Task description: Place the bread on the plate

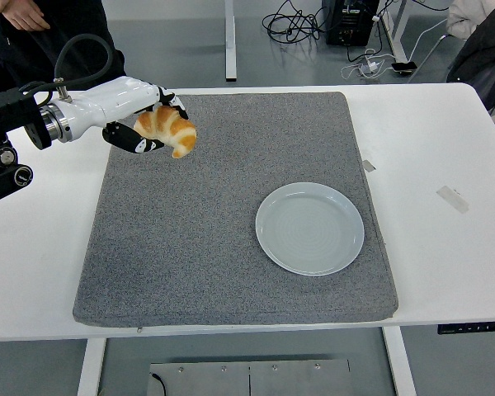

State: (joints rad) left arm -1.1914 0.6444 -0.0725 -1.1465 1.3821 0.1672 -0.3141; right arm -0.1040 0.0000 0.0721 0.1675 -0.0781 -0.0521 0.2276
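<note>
My left hand (151, 125) is shut on a golden croissant (168, 129) and holds it in the air over the far left part of the grey mat (231, 206). The light blue-grey plate (309, 228) sits bare on the right part of the mat, well to the right of and nearer than the croissant. The right arm does not show.
A person in dark clothes (58, 37) stands at the table's far left corner. Two small pieces of tape (451, 199) lie on the white table right of the mat. Cables and a chair lie on the floor behind.
</note>
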